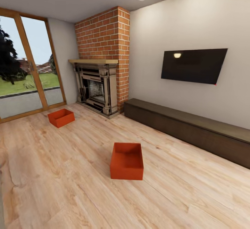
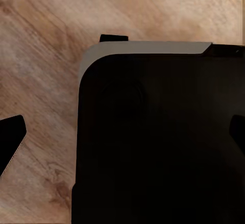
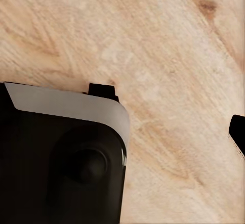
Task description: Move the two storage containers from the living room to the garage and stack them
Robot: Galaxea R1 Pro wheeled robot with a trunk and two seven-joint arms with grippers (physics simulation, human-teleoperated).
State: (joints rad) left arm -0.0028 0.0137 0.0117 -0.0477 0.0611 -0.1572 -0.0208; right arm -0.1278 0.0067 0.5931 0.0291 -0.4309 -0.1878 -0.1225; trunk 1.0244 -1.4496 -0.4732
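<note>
- Far storage container [image 1: 61, 117]: orange-red open-top bin on the wood plank floor [image 1: 69, 173], left of centre, just in front of the glass patio door [image 1: 24, 72] and left of the brick fireplace [image 1: 100, 62]. Sits flat, looks empty.
- Near storage container [image 1: 127, 161]: same bin, mid-floor, well apart from the first, between the robot and the long dark cabinet [image 1: 194, 128]. Also flat and empty, one wall facing the camera nearly square-on.
- Handling, my read: rigid thin-walled plastic, light, not fragile. Smooth flared walls probably slip under a side squeeze, so pinch over the top rim of a wall. Opposite short walls with both arms would keep it level; identical flared shape should nest or stack easily.
- Wall-mounted TV [image 1: 193, 65] above the cabinet, not relevant.
- Left wrist view: dark robot body [image 2: 153, 142] over plank floor, dark finger tip [image 2: 11, 134] at the edge. Left pincer: cannot tell if spread or pressed together.
- Right wrist view: same dark body [image 3: 61, 157] over floor, dark tip [image 3: 239, 132] at the edge. Right pincer: cannot tell either. Nothing visibly pinched in either view.
- Both bins in the living room; neither picked up yet.
</note>
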